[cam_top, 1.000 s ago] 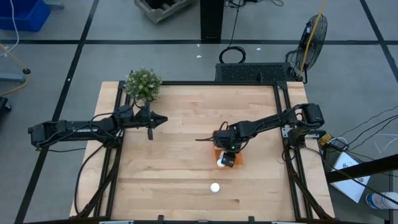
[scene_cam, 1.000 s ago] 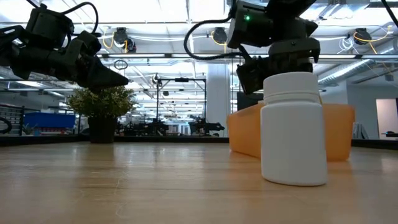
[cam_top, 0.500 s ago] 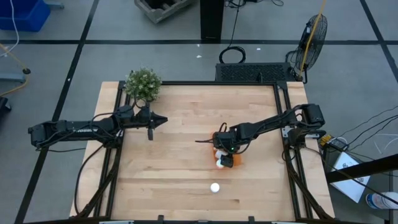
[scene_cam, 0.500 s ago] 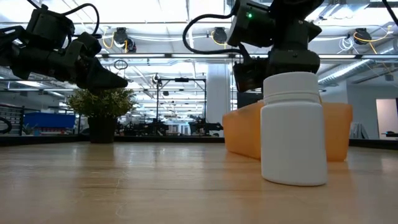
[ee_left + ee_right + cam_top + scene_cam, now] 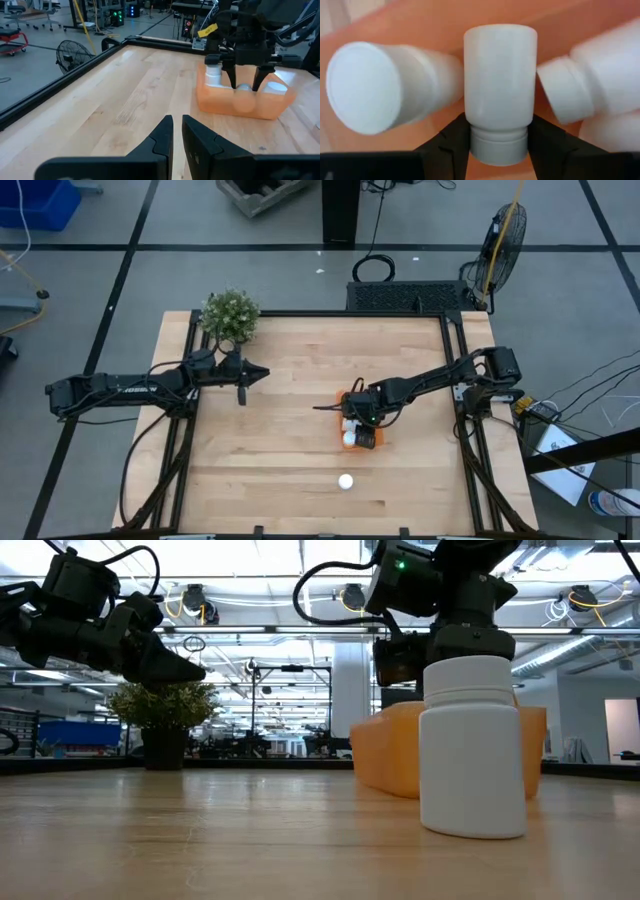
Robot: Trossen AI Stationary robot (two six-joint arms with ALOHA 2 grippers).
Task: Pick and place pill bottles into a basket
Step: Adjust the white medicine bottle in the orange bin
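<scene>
**Observer:** Where do you stand right now?

**Operator:** I have the right end effector [image 5: 352,430] down over the basket [image 5: 226,101], its fingers [image 5: 447,137] pinching a pill bottle [image 5: 500,90] by the neck. That bottle sits low in the basket, between a tipped one [image 5: 385,85] on one side and another bottle [image 5: 592,80] on the other. The left end effector [image 5: 176,134] waits near the potted plant [image 5: 230,315], fingers pressed nearly together, holding nothing.

**Observer:** So what worries you?

**Operator:** Crowding, mostly. The bottles inside lie touching or just beside mine. If I spread the fingers there, I judge they could push a neighbour against the wall, or the released bottle could topple and roll onto the others.

**Observer:** Anything with the basket itself?

**Operator:** It looks light and shallow. A finger catching the rim as I lift out might drag or tip it along the surface [image 5: 300,380].

**Observer:** And the rest?

**Operator:** One last bottle [image 5: 345,481] stands alone, apart from the basket toward the near edge. It is upright and narrow, so an off-centre approach could knock it over and send it rolling.
</scene>
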